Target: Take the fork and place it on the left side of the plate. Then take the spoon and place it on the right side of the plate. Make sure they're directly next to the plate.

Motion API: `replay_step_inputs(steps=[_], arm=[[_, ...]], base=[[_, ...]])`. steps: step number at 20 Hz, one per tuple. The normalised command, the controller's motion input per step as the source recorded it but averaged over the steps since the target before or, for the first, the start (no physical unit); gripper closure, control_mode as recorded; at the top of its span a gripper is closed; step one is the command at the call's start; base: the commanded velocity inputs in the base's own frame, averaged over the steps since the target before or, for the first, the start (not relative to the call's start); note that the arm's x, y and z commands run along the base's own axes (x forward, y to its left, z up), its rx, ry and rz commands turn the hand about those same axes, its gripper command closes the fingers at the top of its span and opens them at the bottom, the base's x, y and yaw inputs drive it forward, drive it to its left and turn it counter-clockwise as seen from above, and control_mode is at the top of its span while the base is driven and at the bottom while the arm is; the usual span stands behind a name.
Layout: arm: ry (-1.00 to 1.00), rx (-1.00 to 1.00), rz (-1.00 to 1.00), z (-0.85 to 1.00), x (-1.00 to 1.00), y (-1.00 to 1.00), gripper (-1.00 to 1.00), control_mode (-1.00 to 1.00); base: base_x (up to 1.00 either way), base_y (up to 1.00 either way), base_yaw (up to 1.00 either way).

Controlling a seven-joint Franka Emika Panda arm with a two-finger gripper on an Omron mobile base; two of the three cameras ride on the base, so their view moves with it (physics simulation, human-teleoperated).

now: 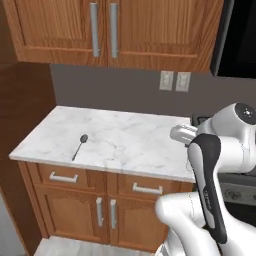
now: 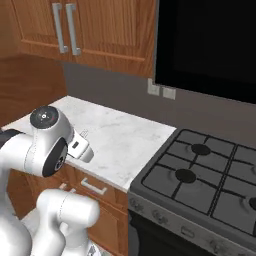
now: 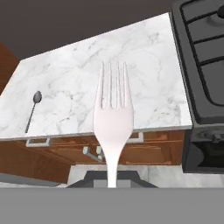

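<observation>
The pale silver-white fork [image 3: 112, 113] stands tall in the middle of the hand view, tines up. Its handle runs down into my gripper [image 3: 112, 180], which is shut on it. I hold it in the air in front of the marble counter [image 1: 135, 140], back from the counter's front edge. My white hand [image 1: 182, 134] shows above the counter's right end in the left base view. The dark spoon [image 1: 80, 145] lies on the counter's left part near the front edge, bowl pointing to the back; the same spoon [image 3: 33, 108] shows at the left of the hand view. The plate is out of view.
A black gas stove [image 2: 200, 170] adjoins the counter on the right. Wooden drawers and doors [image 1: 100, 200] sit under the counter, wall cabinets [image 1: 105, 30] hang above it, and two outlets [image 1: 174, 81] are on the grey back wall.
</observation>
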Motion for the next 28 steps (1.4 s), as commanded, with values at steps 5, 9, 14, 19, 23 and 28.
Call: replay_step_inputs(steps=[5,9,14,19,23,28], arm=[[0.00,0.00,0.00,0.00,0.00,0.00,1.00,1.00],[0.00,0.00,0.00,0.00,0.00,0.00,1.00,1.00],[0.00,0.00,0.00,0.00,0.00,0.00,1.00,1.00],[0.00,0.00,0.00,0.00,0.00,0.00,1.00,1.00],[0.00,0.00,0.00,0.00,0.00,0.00,1.00,1.00],[0.00,0.00,0.00,0.00,0.00,0.00,1.00,1.00]], base=[[-0.50,-0.30,0.51],[-0.58,-0.25,0.51],[-0.66,-0.08,0.49],[-0.79,0.00,0.47],[-0.91,0.00,0.45],[-0.92,0.00,0.44]])
